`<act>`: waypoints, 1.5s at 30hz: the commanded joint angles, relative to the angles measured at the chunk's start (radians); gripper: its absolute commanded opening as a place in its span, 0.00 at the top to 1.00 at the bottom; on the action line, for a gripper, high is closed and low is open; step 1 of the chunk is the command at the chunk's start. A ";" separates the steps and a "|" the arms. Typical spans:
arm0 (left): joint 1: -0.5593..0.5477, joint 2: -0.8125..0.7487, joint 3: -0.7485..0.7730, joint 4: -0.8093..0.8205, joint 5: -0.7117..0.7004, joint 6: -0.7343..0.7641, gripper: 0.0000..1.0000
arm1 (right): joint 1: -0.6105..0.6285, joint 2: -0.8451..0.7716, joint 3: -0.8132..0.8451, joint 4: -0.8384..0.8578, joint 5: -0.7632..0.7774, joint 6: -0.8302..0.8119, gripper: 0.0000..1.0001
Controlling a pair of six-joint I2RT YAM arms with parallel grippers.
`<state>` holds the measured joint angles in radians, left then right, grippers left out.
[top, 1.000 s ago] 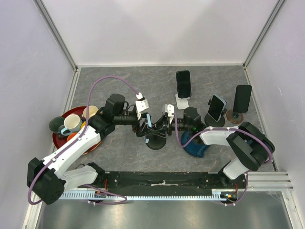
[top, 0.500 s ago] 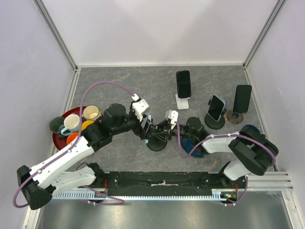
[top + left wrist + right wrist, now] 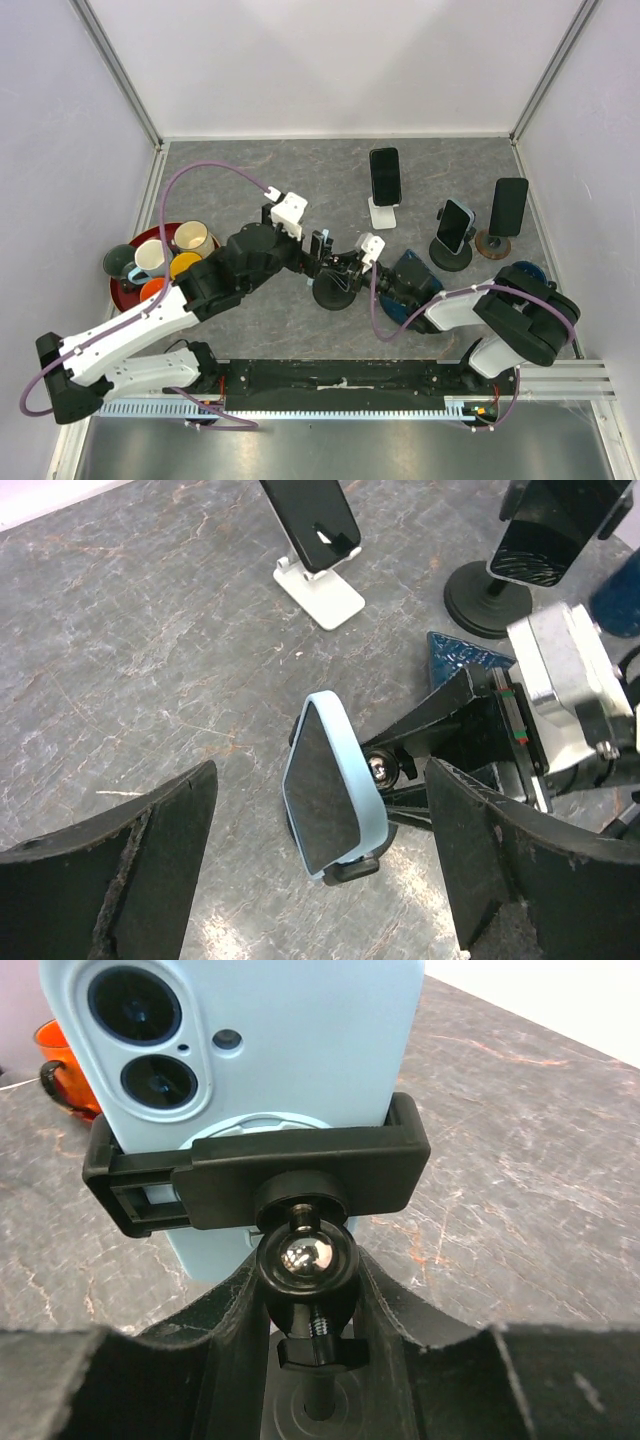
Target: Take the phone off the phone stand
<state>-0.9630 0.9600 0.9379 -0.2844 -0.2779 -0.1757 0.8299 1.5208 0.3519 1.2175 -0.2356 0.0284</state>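
A phone in a light-blue case sits clamped in a black phone stand near the middle of the table, screen facing left. My left gripper is open, its two fingers wide apart on either side of the phone and clear of it. From behind, my right gripper is shut on the stand's ball-joint neck, just under the black clamp that holds the phone. In the top view both grippers meet at the stand, left gripper and right gripper.
Three more phones stand at the back right: on a white stand, a black round stand and a wooden base. A red tray of cups lies at the left. A blue object lies beside the right arm.
My left arm has risen and brought its gripper, opened wider, around the phone. The right arm and the stand have shifted slightly right, grip unchanged.
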 commanded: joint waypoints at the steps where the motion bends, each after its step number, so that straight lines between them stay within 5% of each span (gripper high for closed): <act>1: -0.060 0.069 0.082 -0.016 -0.199 -0.080 0.09 | 0.021 0.015 -0.025 0.074 0.162 -0.060 1.00; 14: -0.180 0.293 0.203 -0.116 -0.512 -0.185 0.26 | 0.098 0.030 -0.019 0.056 0.303 -0.119 1.00; 25: -0.181 0.333 0.190 -0.140 -0.491 -0.228 0.49 | 0.106 0.042 -0.008 0.050 0.305 -0.113 1.00; 40: -0.168 0.356 0.191 -0.156 -0.507 -0.246 0.59 | 0.112 0.050 -0.001 0.037 0.282 -0.116 1.00; 45: -0.168 0.336 0.180 -0.130 -0.515 -0.246 0.55 | 0.113 0.055 0.004 0.027 0.275 -0.119 1.00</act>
<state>-1.1362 1.3277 1.0985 -0.4564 -0.7330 -0.3779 0.9417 1.5497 0.3412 1.2842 0.0185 -0.0540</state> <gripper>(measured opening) 0.426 0.406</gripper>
